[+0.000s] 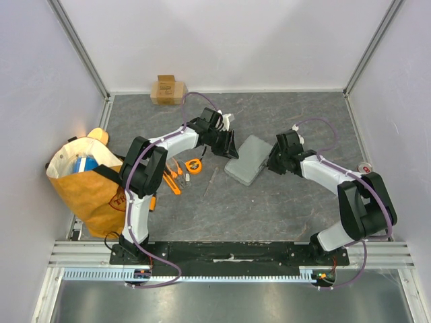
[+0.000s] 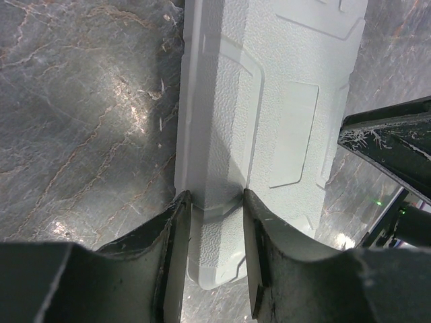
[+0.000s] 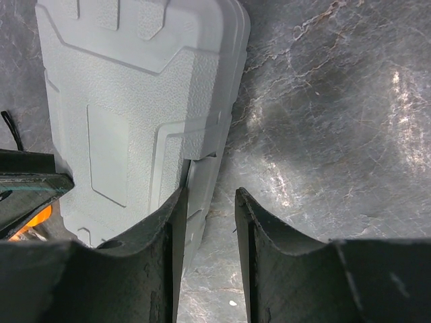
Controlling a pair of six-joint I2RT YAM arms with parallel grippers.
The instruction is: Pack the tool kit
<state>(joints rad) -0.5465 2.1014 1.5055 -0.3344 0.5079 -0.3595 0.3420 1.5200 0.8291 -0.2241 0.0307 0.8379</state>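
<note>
On the grey desk (image 1: 289,208), the yellow-orange bag (image 1: 81,192) slumps at the left edge. The grey case (image 1: 248,160) lies flat and closed near the middle, well clear of every edge. A cardboard box (image 1: 168,89) sits at the far edge. My left tool (image 2: 215,195) is pinched on a ridge along the case's left rim. My right tool (image 3: 209,195) stands open astride the opposite rim, one finger over the case and the other over bare desk. Between the case and the bag, the orange pliers (image 1: 174,180), tape measure (image 1: 194,165) and screwdriver (image 1: 210,183) lie loose, not yet packed. I judge the step in hand is opening the case. Next, my right tool must close on the lid's rim and lift while the left steadies the base.
</note>
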